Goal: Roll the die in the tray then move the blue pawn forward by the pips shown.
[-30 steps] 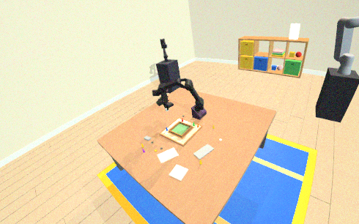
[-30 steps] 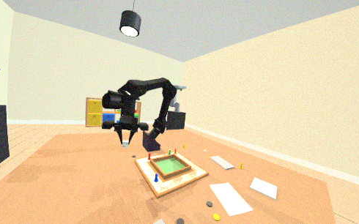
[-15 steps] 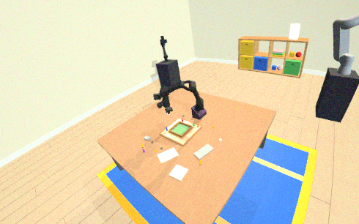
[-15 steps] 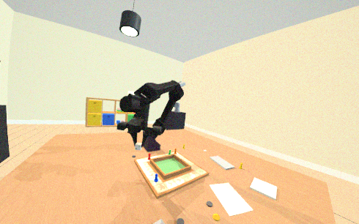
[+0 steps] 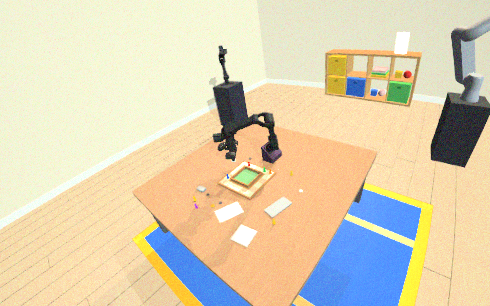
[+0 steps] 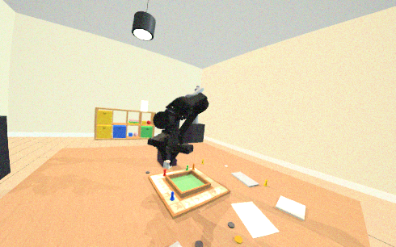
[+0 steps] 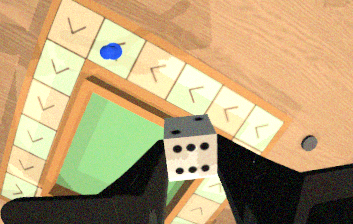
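Wrist view: counter [image 7: 287, 45] beneath, game board [image 7: 197, 95] with green tray [image 7: 112, 145] near its middle. End effector [image 7: 191, 192] clenched on white die [image 7: 190, 148], held above the tray's corner. Blue pawn [image 7: 110, 51] upright on an arrow square.

six pips on die [image 7: 190, 154] face, arrows on board squares [image 7: 154, 70]

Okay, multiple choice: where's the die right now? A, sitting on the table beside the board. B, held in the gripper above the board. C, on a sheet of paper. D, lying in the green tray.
B: the wrist view shows the die clamped between the gripper fingers, over the board's arrow squares at the tray edge.
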